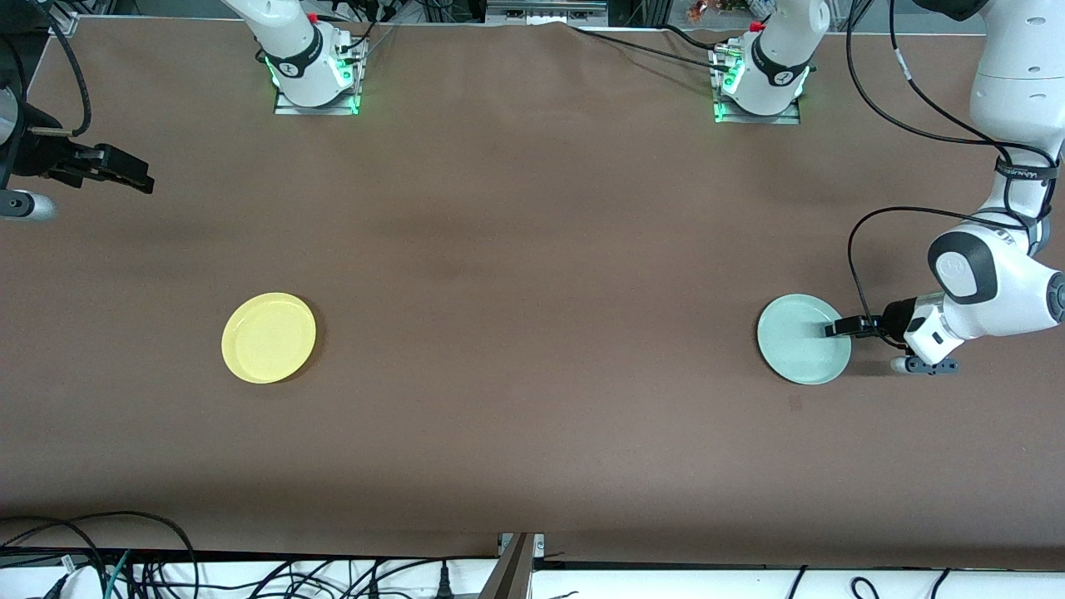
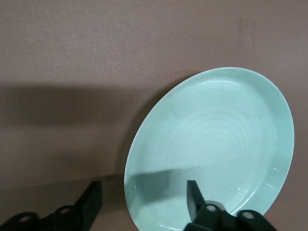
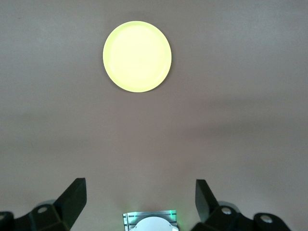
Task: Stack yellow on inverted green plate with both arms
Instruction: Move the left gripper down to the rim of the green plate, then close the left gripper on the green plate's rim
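So both plates are sitting flat on the brown worktop (image 1: 532, 249), well apart from each other. Yellow plate (image 1: 269, 337) is lying toward the right arm's end, rim side up, nothing touching it. Green plate (image 1: 800, 341) is lying toward the left arm's end, also rim up, w/ faint rings showing on its inner face in the left wrist view (image 2: 216, 144).

Left gripper (image 1: 834, 330) is reaching in low from the worktop's edge, right at the green plate's rim. Its fingers (image 2: 194, 199) are straddling that rim: one is sitting over the inside of the plate, the other (image 2: 91, 202) is outside it over bare worktop. There's a clear gap btw them, so they're standing apart and not clamping the rim yet, afaict. Plate isn't lifted or tilted.

Right gripper (image 1: 137, 176) is hanging up in the air over the right arm's end of the worktop, well away from the yellow plate, just waiting. Its fingers (image 3: 72, 197) are spread wide and holding nothing. Right wrist view is looking down at the yellow plate (image 3: 137, 56) and a bit of the arm's base (image 3: 150, 222).
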You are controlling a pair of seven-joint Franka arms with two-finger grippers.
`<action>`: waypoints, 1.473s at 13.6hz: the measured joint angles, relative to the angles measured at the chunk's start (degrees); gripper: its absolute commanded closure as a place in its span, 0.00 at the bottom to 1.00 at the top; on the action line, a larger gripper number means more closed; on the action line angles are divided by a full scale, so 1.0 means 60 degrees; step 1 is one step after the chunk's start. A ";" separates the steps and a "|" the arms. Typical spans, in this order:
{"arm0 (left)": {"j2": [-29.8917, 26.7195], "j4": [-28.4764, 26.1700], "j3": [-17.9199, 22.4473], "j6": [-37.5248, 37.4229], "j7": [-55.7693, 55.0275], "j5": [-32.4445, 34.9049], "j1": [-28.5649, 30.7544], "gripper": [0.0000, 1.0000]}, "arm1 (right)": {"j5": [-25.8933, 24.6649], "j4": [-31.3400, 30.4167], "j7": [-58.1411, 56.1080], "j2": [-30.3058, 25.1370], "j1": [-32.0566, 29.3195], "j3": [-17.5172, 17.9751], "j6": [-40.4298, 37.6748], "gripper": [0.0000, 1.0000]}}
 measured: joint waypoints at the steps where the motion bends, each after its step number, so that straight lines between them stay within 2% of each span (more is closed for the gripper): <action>1: 0.0014 0.0000 -0.0003 0.0018 0.0005 0.0000 -0.0005 0.66 | 0.0000 0.0000 0.0000 0.0000 0.0000 0.0000 0.0000 0.00; 4: 0.0057 0.0000 -0.0009 0.0069 0.0010 0.0000 -0.0017 0.87 | 0.0000 0.0000 0.0000 0.0000 0.0000 0.0000 -0.0001 0.00; 8: 0.0067 0.0000 -0.0010 0.0129 0.0024 0.0000 -0.0022 1.00 | 0.0000 0.0000 0.0000 0.0000 0.0000 0.0000 -0.0002 0.00; 14: 0.0055 0.0155 -0.0050 0.0457 0.0134 0.0000 -0.0124 1.00 | 0.0001 0.0000 0.0000 0.0000 0.0000 0.0000 -0.0007 0.00; 20: -0.0211 0.1311 -0.0417 0.0462 0.0141 0.0007 -0.0714 1.00 | 0.0007 0.0000 0.0000 0.0000 0.0002 0.0004 -0.0007 0.00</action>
